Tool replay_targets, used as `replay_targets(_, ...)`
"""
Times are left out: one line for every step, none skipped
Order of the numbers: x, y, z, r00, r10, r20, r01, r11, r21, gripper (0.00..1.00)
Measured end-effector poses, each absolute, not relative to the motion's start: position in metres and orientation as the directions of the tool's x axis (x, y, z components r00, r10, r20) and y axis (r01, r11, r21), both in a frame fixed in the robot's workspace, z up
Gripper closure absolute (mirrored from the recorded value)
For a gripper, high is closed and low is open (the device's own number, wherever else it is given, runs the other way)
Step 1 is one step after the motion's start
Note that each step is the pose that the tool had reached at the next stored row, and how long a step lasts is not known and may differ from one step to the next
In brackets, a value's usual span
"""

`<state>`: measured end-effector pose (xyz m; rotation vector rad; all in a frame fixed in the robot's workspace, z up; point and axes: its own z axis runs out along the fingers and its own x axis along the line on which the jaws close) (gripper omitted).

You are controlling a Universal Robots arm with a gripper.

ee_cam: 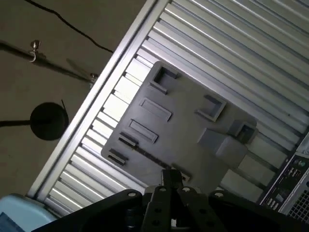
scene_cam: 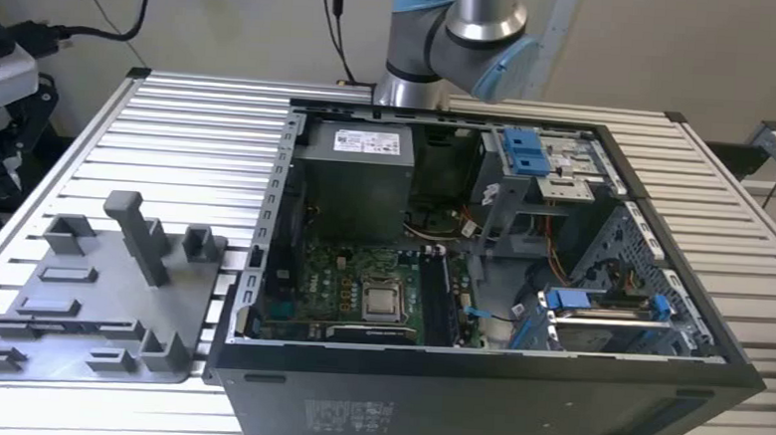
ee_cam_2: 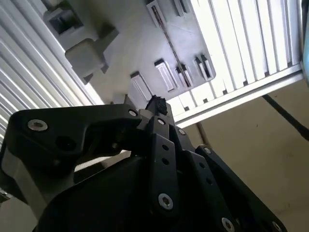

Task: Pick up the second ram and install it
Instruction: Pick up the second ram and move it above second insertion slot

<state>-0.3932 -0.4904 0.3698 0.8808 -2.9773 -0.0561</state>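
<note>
In the exterior view a grey holder plate [scene_cam: 92,302] lies on the slatted table to the left of the open computer case [scene_cam: 485,402]. A thin dark strip stands on edge in the plate's long slot [ee_cam: 149,155] [ee_cam_2: 169,38]; it looks like the second ram [scene_cam: 63,326]. Both wrist views show my gripper [ee_cam: 172,180] [ee_cam_2: 155,103] well above the plate, over the edge nearest the table's rim. Its black fingertips are together with nothing seen between them. The green motherboard [scene_cam: 357,296] lies inside the case.
A tall grey post [scene_cam: 135,234] and several small blocks rise from the holder plate. The case's walls, a power supply [scene_cam: 358,166] and blue drive latches [scene_cam: 531,150] stand around the motherboard. The arm's joints [scene_cam: 458,27] hang behind the case. Beyond the table edge [ee_cam: 96,92] is floor with a round black base [ee_cam: 48,121].
</note>
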Motion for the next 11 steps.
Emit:
replay_targets(-0.3932,-0.4904,0.3698,-0.828,-0.560,0.024,-0.558,0.828,0.045,0.89)
replay_targets(-0.3932,-0.4904,0.3698,-0.818,-0.575,0.025,-0.573,0.818,0.045,0.89)
replay_targets(-0.3933,-0.4904,0.3698,-0.808,-0.589,0.025,-0.588,0.808,0.045,0.89)
replay_targets(-0.3932,-0.4905,0.3698,-0.797,-0.603,0.025,-0.602,0.797,0.045,0.89)
replay_targets(-0.3933,-0.4905,0.3699,-0.786,-0.617,0.025,-0.616,0.787,0.045,0.89)
replay_targets(-0.3933,-0.4904,0.3698,-0.776,-0.631,0.025,-0.629,0.776,0.045,0.89)
replay_targets(-0.3933,-0.4904,0.3698,-0.764,-0.644,0.025,-0.643,0.764,0.045,0.89)
replay_targets(-0.3933,-0.4904,0.3699,-0.753,-0.657,0.025,-0.656,0.754,0.045,0.89)
replay_targets(-0.3933,-0.4905,0.3699,-0.743,-0.669,0.025,-0.668,0.743,0.045,0.89)
replay_targets(-0.3934,-0.4904,0.3698,-0.732,-0.681,0.025,-0.680,0.732,0.044,0.89)
replay_targets(-0.3935,-0.4904,0.3698,-0.722,-0.691,0.026,-0.690,0.723,0.044,0.89)
